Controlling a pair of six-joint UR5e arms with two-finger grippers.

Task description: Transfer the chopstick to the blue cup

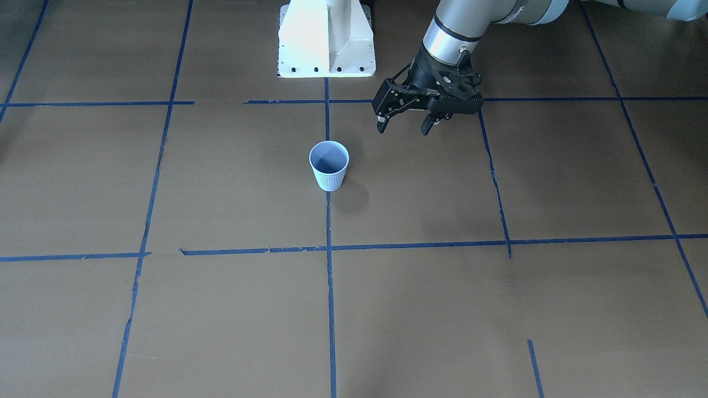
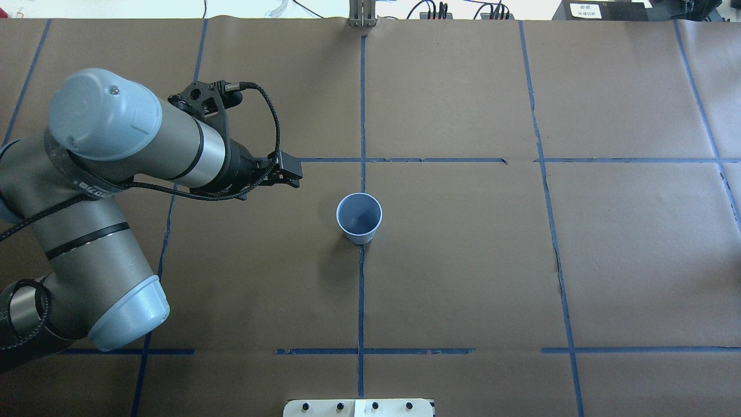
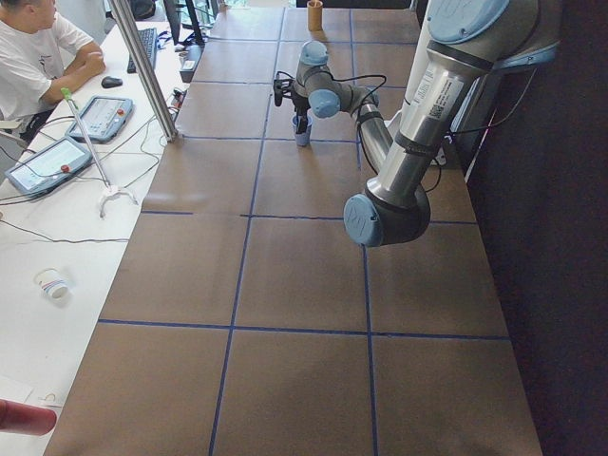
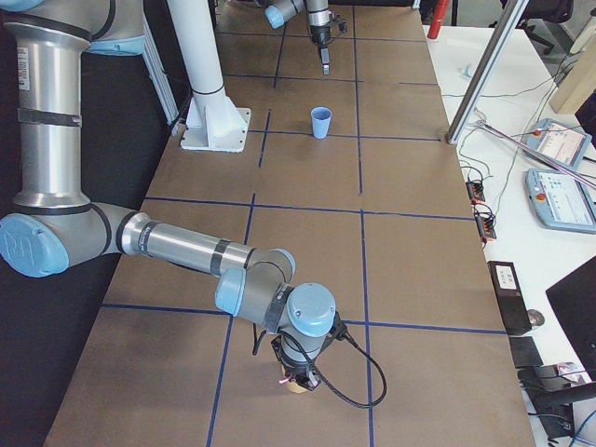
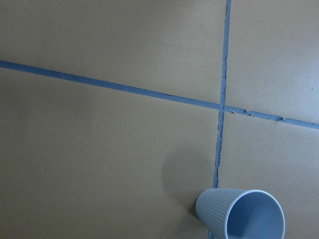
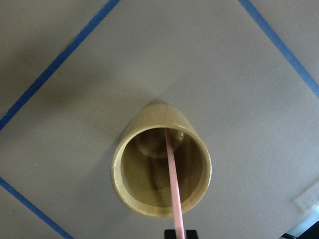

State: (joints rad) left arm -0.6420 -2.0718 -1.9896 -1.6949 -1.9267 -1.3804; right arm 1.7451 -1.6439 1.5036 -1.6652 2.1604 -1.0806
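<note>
The blue cup [image 1: 329,166] stands upright and empty at the table's middle, on a tape line; it also shows in the overhead view [image 2: 359,217] and the left wrist view [image 5: 244,216]. My left gripper [image 1: 406,119] hangs open and empty above the table, beside the cup and apart from it. A salmon-pink chopstick [image 6: 172,174] stands in a tan bamboo cup [image 6: 149,122] at the table's far right end. My right gripper [image 6: 179,233] is right above that cup [image 4: 296,386]. Its dark fingertips meet at the stick's upper end and look shut on it.
The robot's white pedestal [image 1: 326,38] stands behind the blue cup. Dark blue tape lines [image 2: 362,289] cross the brown table. A person [image 3: 38,57] with tablets sits at a side desk beyond the table's long edge.
</note>
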